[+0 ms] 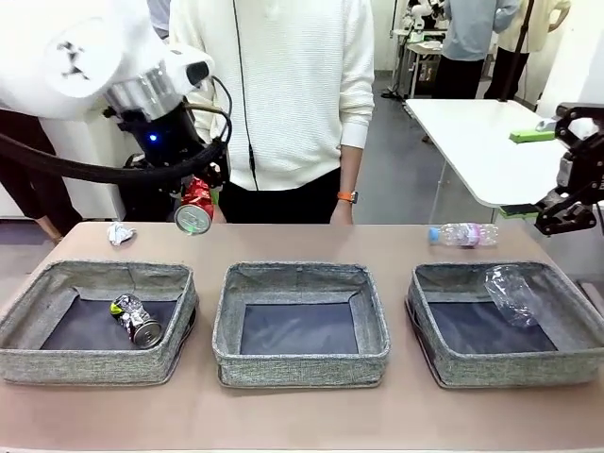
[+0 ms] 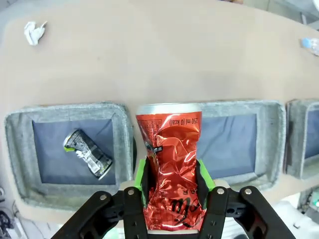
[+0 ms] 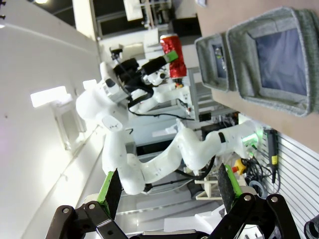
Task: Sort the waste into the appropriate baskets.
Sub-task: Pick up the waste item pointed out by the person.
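**Sorting scene, three views.** The left hand (image 1: 196, 193) (image 2: 172, 175) is clamped on the crushed red can (image 1: 195, 209) (image 2: 169, 149) (image 3: 173, 56), with its green pads (image 2: 142, 177) pressed on the can's two dented sides. The can hangs clear of the tabletop (image 1: 302, 243). Its long axis runs in line with the fingers and is steeply tilted, the silver end pointing down and toward the robot's side. From the front it appears over the far strip of the tabletop, just behind the far right corner of the left basket (image 1: 94, 366) (image 2: 119, 134).

In that basket the crushed dark can (image 1: 137, 319) (image 2: 88, 153) lies on its side. Its long axis runs diagonally across the dark bottom, with one round end toward the near right.

The middle basket (image 1: 300, 366) (image 2: 266, 139) stands between the left basket and the right basket (image 1: 510, 368) (image 2: 294, 144). A crumpled clear bottle (image 1: 514, 294) rests slanted in the far right part of the right basket.

A second clear bottle (image 1: 462, 234) (image 2: 310, 45) lies on the tabletop just behind the right basket. Its long axis runs across the table and its blue cap points toward the robot's left.

A white paper wad (image 1: 119, 233) (image 2: 34, 33) lies behind the left basket.

The right hand (image 1: 564, 212) (image 3: 169, 188) hangs beyond the tabletop's right end, its fingers spread apart with nothing between them.

A person (image 1: 283, 94) stands at the far side.
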Motion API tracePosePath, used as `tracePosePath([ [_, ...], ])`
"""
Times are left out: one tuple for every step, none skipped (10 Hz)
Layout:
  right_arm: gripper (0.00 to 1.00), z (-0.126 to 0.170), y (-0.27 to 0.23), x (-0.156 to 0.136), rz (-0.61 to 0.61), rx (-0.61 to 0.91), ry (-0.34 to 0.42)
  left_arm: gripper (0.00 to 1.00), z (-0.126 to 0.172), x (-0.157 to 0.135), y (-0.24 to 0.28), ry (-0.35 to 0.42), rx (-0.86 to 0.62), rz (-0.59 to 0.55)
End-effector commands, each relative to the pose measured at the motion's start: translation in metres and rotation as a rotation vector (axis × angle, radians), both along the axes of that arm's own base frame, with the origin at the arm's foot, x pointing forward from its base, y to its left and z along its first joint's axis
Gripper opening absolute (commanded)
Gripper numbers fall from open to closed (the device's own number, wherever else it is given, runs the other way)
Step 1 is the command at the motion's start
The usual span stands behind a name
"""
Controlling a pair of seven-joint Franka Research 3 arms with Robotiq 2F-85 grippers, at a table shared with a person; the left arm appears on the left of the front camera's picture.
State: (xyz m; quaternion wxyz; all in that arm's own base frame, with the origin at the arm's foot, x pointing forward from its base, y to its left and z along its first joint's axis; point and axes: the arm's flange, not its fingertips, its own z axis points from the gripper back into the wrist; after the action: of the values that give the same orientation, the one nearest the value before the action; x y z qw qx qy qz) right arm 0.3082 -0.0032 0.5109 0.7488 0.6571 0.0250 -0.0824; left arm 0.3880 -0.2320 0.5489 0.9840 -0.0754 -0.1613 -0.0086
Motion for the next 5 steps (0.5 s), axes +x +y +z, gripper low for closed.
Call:
tracePosePath([
  [1.00, 0.001, 0.001, 0.002, -0.001, 0.024, -0.026, 0.38, -0.001, 0.010, -0.004, 0.002, 0.005, 0.005],
  [1.00, 0.001, 0.001, 0.002, -0.001, 0.024, -0.026, 0.44, 0.000, 0.000, 0.000, 0.000, 0.000, 0.000],
  [1.00, 0.001, 0.001, 0.002, -0.001, 0.024, -0.026, 0.44, 0.024, -0.009, -0.036, 0.041, -0.007, 0.004],
  [1.00, 0.001, 0.001, 0.002, -0.001, 0.024, -0.026, 0.44, 0.056, -0.022, -0.067, 0.087, 0.005, -0.010],
  [1.00, 0.001, 0.001, 0.002, -0.001, 0.024, -0.026, 0.44, 0.092, -0.033, -0.096, 0.124, -0.003, 0.015],
])
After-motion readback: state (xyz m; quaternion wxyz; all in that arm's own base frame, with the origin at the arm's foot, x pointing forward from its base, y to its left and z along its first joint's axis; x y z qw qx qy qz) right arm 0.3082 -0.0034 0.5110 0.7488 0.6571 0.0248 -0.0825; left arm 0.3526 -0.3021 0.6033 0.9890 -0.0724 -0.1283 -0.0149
